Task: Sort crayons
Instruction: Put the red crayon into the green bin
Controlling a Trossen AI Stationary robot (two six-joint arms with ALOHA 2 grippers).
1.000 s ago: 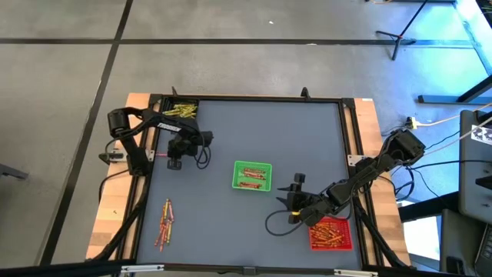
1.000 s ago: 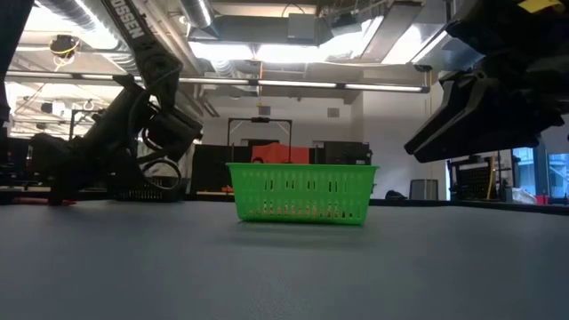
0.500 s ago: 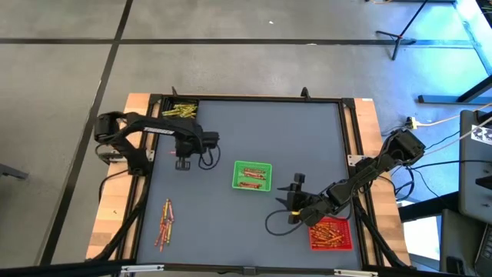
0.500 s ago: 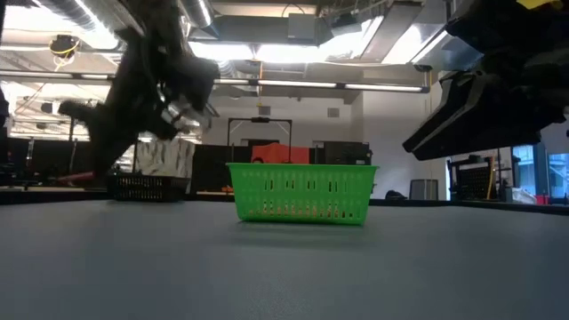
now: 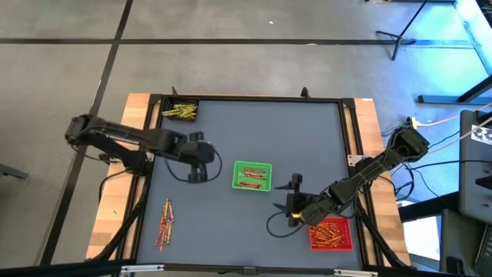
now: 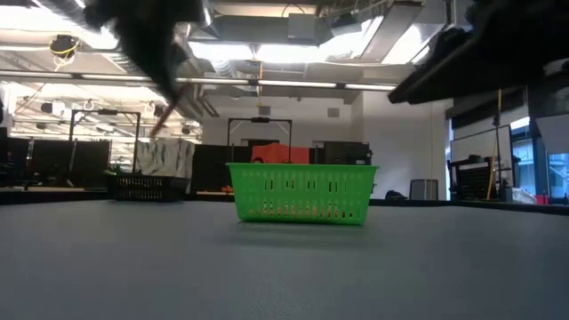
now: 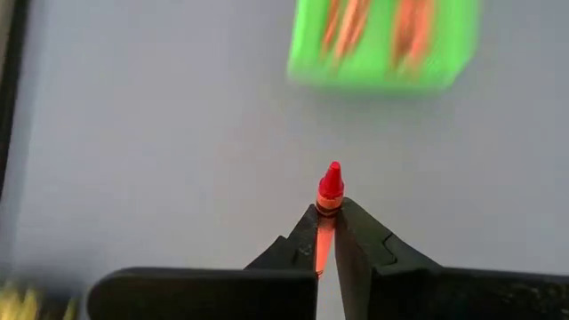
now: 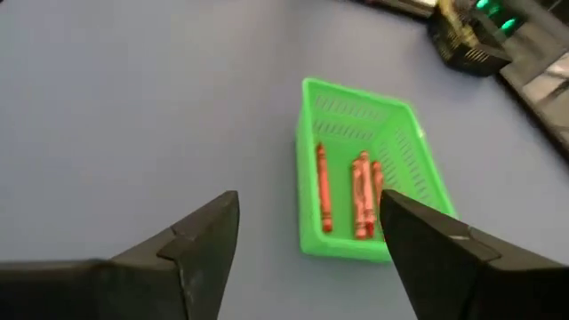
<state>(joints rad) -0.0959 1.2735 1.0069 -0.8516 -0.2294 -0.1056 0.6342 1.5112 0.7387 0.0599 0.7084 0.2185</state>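
Note:
My left gripper (image 5: 197,175) is shut on a red crayon (image 7: 330,183) above the grey table, left of the green tray (image 5: 252,175). The crayon shows in the low view (image 6: 167,116) as a slanting stick. The green tray (image 8: 369,191) holds a few red and orange crayons. My right gripper (image 5: 290,208) is open and empty between the green tray and the red tray (image 5: 332,233), which holds several crayons. A loose pile of crayons (image 5: 164,223) lies on the table near the front left. My left gripper pinches the red crayon's body (image 7: 322,238) between its two fingers (image 7: 357,240). The crayon lies along the fingers, and its pointed tip (image 7: 332,174) sticks out past the fingertips. It is lifted clear of the table and slants downward in the low view.
A black tray with yellow crayons (image 5: 181,111) stands at the far left corner. A raised dark frame (image 5: 254,98) runs round the table. Bare grey table lies between the crayon pile and the green tray.
My left gripper has gone right, toward the green tray, carrying the red crayon and rising in the low view. My right gripper has risen a little.

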